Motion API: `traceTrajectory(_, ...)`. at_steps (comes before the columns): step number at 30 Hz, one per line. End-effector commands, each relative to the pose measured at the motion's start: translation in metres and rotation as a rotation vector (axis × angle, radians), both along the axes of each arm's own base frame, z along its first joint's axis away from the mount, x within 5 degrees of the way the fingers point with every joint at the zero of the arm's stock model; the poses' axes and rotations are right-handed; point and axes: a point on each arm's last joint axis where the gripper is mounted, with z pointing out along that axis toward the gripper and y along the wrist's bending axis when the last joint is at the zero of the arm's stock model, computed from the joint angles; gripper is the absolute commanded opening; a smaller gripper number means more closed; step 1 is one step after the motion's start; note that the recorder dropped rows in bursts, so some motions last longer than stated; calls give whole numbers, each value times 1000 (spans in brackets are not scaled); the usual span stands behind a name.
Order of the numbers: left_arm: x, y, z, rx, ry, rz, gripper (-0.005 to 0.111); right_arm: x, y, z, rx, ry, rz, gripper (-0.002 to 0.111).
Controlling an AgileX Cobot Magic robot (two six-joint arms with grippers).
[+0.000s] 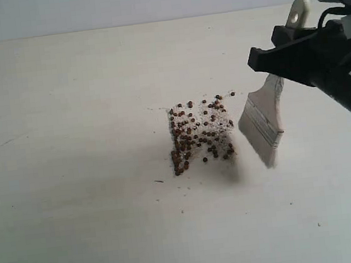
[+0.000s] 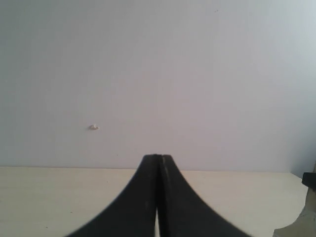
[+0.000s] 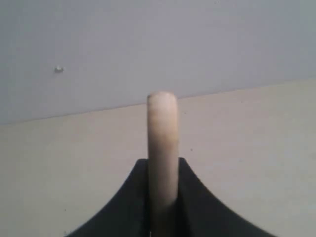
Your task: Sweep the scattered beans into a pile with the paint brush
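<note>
Right pincer [image 1: 270,57] is clamped on the pale wooden handle of the paint brush [image 1: 264,120], its black jaws closing on either side of the handle (the right wrist view shows this plainly, with the rounded handle end [image 3: 162,133] standing up between them). The brush hangs tilted, with the handle's holed end up toward the far right, the silver ferrule below the pincer and the whitish bristles lowest. The bristles look blurred, and whether their tips touch the worktop [image 1: 73,181] cannot be told.

The beans [image 1: 198,135] lie near the middle of the worktop in a loose, roughly square patch mixed with pale crumbs [image 1: 215,122]. They are packed thickest along the patch's left edge and near corner in the exterior view. One bean sits slightly apart at the far right corner. The brush is just beside the patch on its right, not touching it.

Left pincer [image 2: 158,159] has its jaws pressed together on nothing, facing a plain wall [image 2: 158,74] across bare worktop.
</note>
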Motion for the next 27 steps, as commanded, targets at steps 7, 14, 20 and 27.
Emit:
traceTrajectory(7,0,0,-1,-1,-2,-3,0,-28,4,46,-163,-206,288,0)
traceTrajectory(14,0,0,-1,-1,-2,-3,0,-41,19,45,-209,-226,520,0)
traceTrajectory(20,0,0,-1,-1,-2,-3,0,-53,32,51,-151,-299,700,0)
traceTrajectory(27,0,0,-1,-1,-2,-3,0,-63,51,67,-165,-291,965,0)
